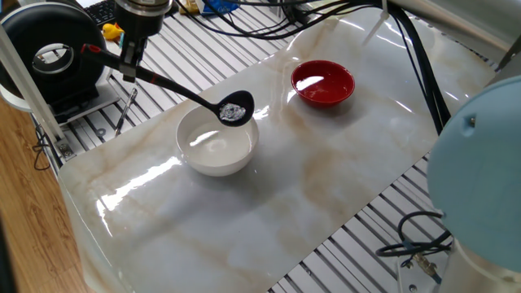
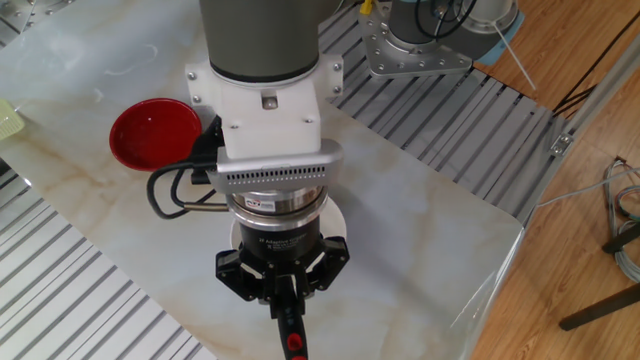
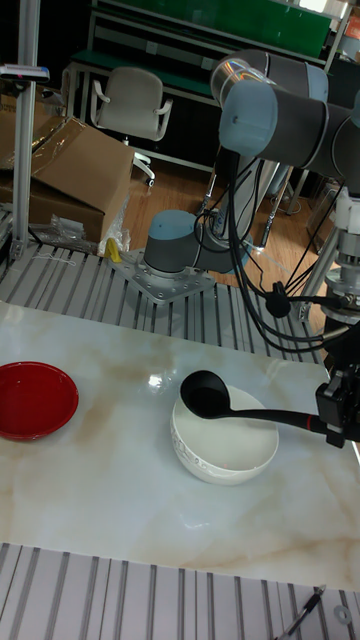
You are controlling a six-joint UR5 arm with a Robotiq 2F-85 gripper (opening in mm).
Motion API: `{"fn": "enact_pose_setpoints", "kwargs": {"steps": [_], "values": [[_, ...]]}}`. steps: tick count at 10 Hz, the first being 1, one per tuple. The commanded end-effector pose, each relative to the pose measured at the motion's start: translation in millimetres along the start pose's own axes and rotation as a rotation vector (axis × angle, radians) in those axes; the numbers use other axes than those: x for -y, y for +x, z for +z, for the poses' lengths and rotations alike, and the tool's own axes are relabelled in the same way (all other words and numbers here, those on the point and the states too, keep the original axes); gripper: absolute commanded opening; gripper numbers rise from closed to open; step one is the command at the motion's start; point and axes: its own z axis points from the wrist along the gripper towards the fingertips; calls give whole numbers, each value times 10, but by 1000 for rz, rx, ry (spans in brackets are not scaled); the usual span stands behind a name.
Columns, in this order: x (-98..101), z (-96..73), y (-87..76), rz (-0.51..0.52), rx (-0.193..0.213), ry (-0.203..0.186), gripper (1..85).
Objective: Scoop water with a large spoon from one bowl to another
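The black large spoon hangs level over the far rim of the white bowl, its scoop glinting with water. My gripper is shut on the spoon's handle near its red end. Water shines inside the white bowl. The red bowl sits apart on the marble slab, glossy inside. In the other fixed view my wrist hides most of the white bowl and the scoop.
A marble slab covers the slatted metal table. A black round device stands at the left edge. Cables run along the far side. My own arm's base stands behind the slab.
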Motion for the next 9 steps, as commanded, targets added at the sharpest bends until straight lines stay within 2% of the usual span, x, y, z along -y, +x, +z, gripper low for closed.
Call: {"fn": "enact_pose_setpoints", "kwargs": {"steps": [1,9], "values": [[18,-8,26,-3,7,-5,13],[155,79,327,-43,3,4,13]]}}
